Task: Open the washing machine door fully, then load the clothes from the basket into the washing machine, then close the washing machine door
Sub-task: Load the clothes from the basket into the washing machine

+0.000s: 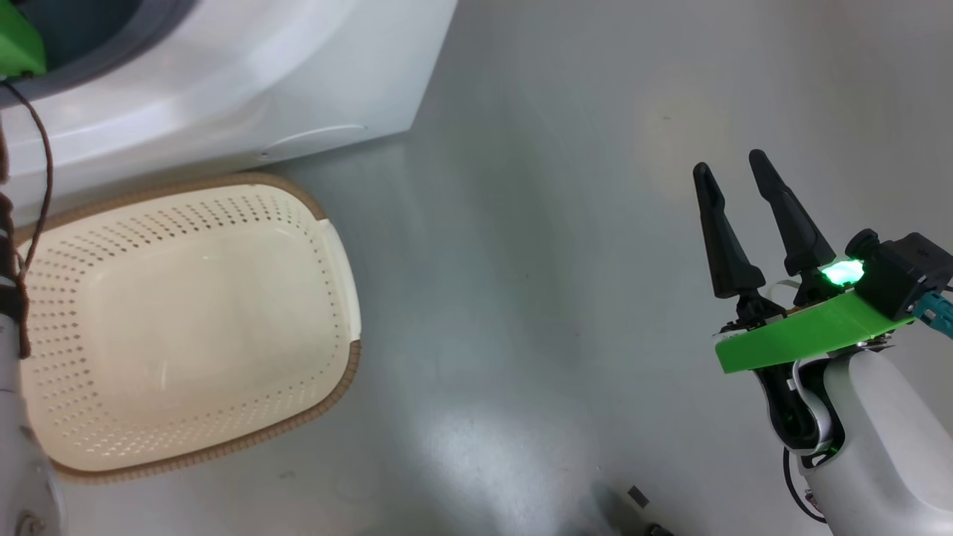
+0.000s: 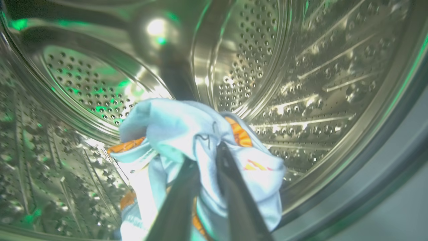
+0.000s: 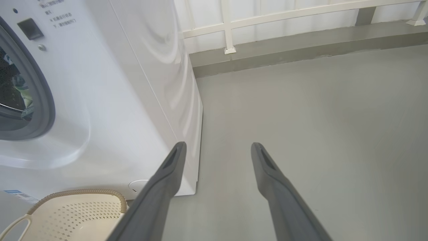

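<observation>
A grey floor (image 1: 521, 223) runs to a raised kerb (image 3: 301, 50) below white railing (image 3: 227, 26).

right gripper (image 1: 730, 161) spread wide, fingers pointing up, pale forearm (image 1: 871, 439) below. left gripper (image 2: 205, 154): fingers nearly together, tips buried in clothes (image 2: 174, 127).

no legible text anywhere. washer (image 3: 110, 100) front: few lines of small dark print (image 3: 57, 15) at top left, too blurry to read, chars can't be made out. small blue label (image 3: 15, 193) low on the front, its print too small to read.
</observation>
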